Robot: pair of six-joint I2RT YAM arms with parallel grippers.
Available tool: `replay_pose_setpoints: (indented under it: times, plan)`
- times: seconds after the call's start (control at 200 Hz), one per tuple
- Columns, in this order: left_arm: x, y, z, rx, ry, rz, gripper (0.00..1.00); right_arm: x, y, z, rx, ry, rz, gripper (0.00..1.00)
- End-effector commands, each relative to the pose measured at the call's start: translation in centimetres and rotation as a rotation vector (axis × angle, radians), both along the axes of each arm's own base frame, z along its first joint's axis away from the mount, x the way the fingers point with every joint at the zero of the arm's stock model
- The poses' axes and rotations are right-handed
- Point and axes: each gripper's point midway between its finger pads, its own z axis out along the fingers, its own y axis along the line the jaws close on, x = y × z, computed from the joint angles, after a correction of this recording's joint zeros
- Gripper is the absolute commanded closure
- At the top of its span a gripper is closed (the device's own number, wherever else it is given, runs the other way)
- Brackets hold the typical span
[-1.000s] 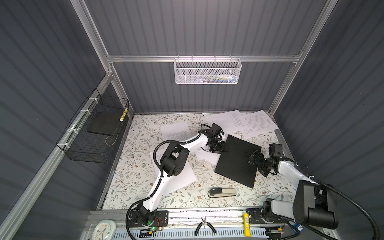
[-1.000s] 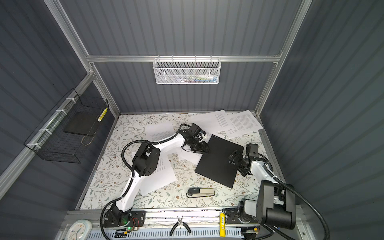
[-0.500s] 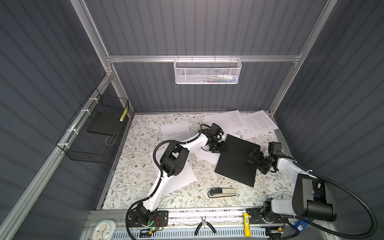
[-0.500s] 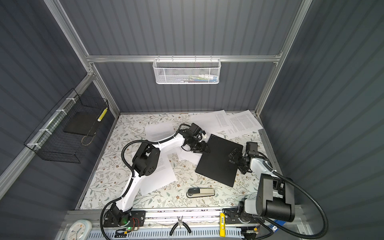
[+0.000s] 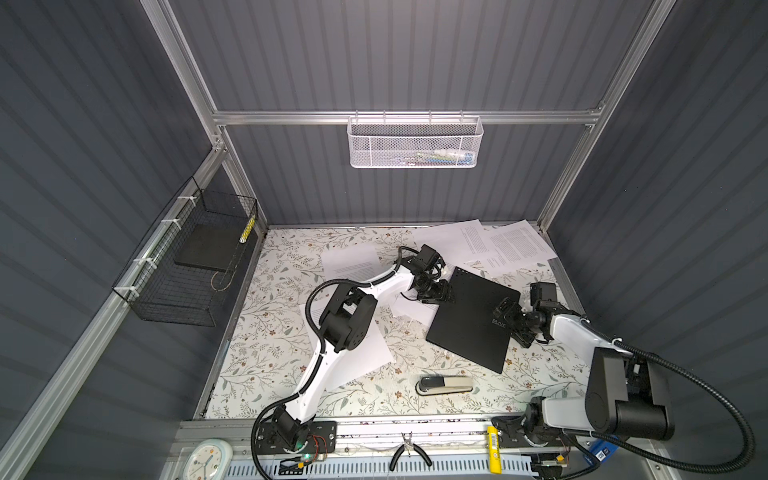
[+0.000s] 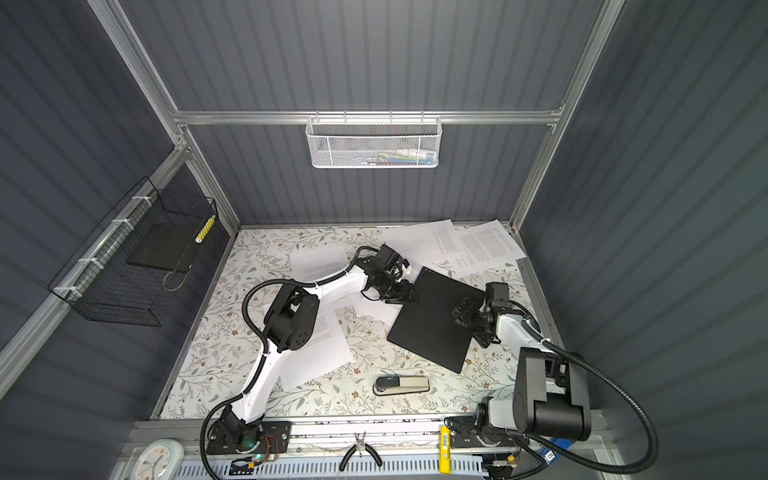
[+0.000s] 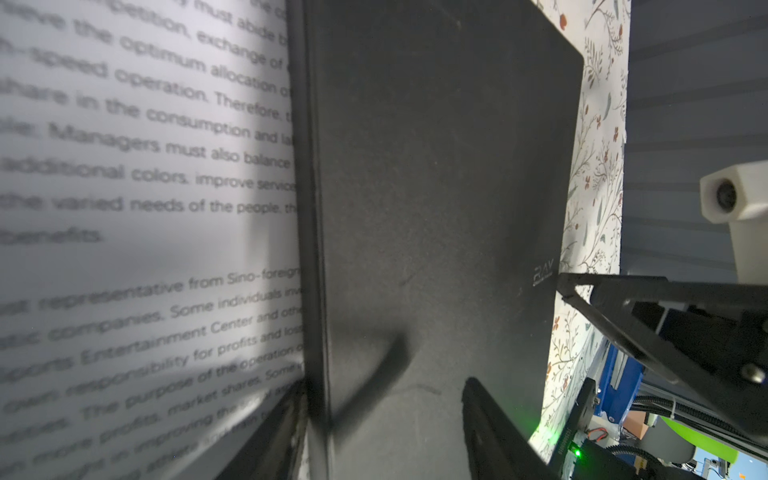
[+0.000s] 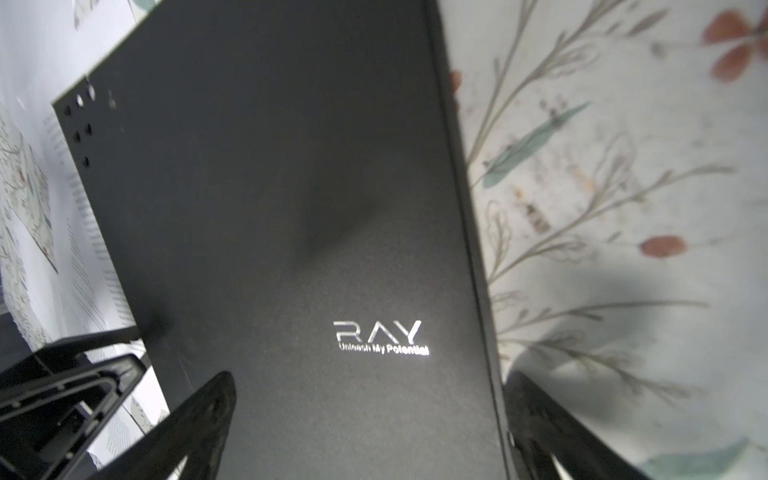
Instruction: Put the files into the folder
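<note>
- Black and shut flat, the folder (image 5: 471,320) lay at a slant on the floral bench (image 5: 274,332), right of centre in both top views.
- The left jaws stood parted astride the folder's edge farthest from the RAY lettering (image 8: 376,332), with a printed sheet (image 7: 145,208) just beside that edge.
- The right jaws gaped wide across the opposite edge, near the lettering, one side over the cover and one over the bench, gripping nothing.
- The files (image 5: 515,245) lay loose around the folder, outside it.
</note>
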Motion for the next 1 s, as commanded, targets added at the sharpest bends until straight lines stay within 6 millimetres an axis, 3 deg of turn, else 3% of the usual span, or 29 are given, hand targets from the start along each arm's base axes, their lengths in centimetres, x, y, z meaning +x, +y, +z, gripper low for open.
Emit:
replay_pose_setpoints:
  times: [0.0,0.39,0.61,0.68,0.705,0.81,0.996]
  plan:
    - [-2.5,-0.9,-3.3,0.028,0.065,-0.064,0.40,1.5,2.8,3.0,0.070,-0.088,0.110,0.01]
    - [-3.2,-0.9,-3.4,0.029,0.070,-0.073,0.39,3.1,5.1,9.0,0.025,-0.279,0.277,0.01]
    - [-3.1,-0.8,-3.2,0.033,0.059,-0.075,0.38,2.0,4.5,8.8,-0.086,-0.239,0.294,0.01]
    - [-3.1,-0.9,-3.2,0.029,0.063,-0.078,0.37,2.4,5.7,9.7,-0.067,-0.291,0.330,0.01]
    - [-3.1,-0.9,-3.2,0.027,0.063,-0.079,0.37,2.6,7.1,10.6,-0.005,-0.349,0.362,0.01]
    - [-3.1,-0.9,-3.0,0.024,0.065,-0.077,0.36,3.2,9.6,13.0,0.059,-0.454,0.423,0.01]
    - [-3.0,-1.0,-1.8,0.006,0.055,-0.079,0.31,3.6,11.9,15.9,0.058,-0.538,0.506,0.01]
